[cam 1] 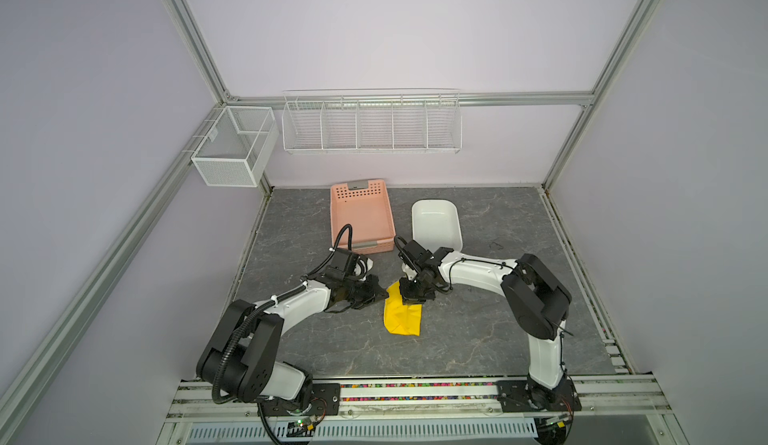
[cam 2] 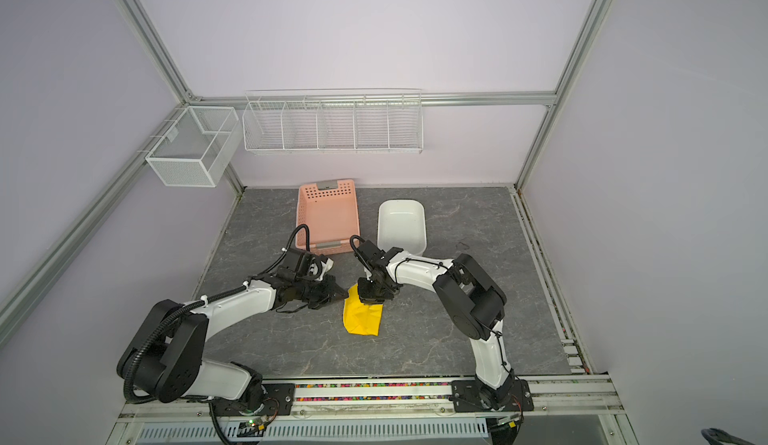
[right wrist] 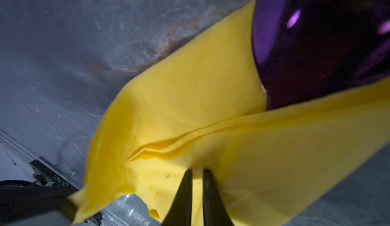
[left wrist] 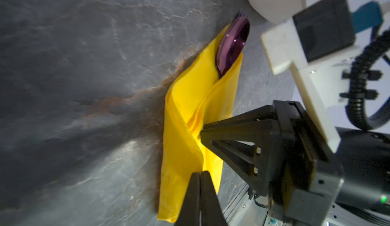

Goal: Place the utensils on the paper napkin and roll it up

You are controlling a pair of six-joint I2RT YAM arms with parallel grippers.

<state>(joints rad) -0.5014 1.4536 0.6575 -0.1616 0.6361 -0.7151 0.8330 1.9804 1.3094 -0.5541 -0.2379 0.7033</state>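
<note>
Dark grey marbled tabletop [cam 1: 478, 339], lilac walls [cam 1: 395, 27], aluminium frame [cam 1: 519, 99]. Pink perforated plastic basket [cam 1: 361, 222] and white oblong tub [cam 1: 436, 222] sit at the back. Thin yellow paper napkin [cam 1: 402, 318] lies mid-table, folded over a shiny purple spoon head [left wrist: 232, 43] (a second utensil's dark tips show behind it). Left gripper [left wrist: 200, 173] is clamped tight at the napkin's edge; can't tell if it pinches paper. Right gripper [right wrist: 197, 171] is nearly closed, pinching a fold and covering the napkin's far end in both top views.

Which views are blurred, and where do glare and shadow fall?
Right wrist view: the spoon head is out of focus, with pink glints. Left wrist view: a dark shadow lies on the table beside the paper napkin. Both top views: evenly lit; the frame posts splay outward.
</note>
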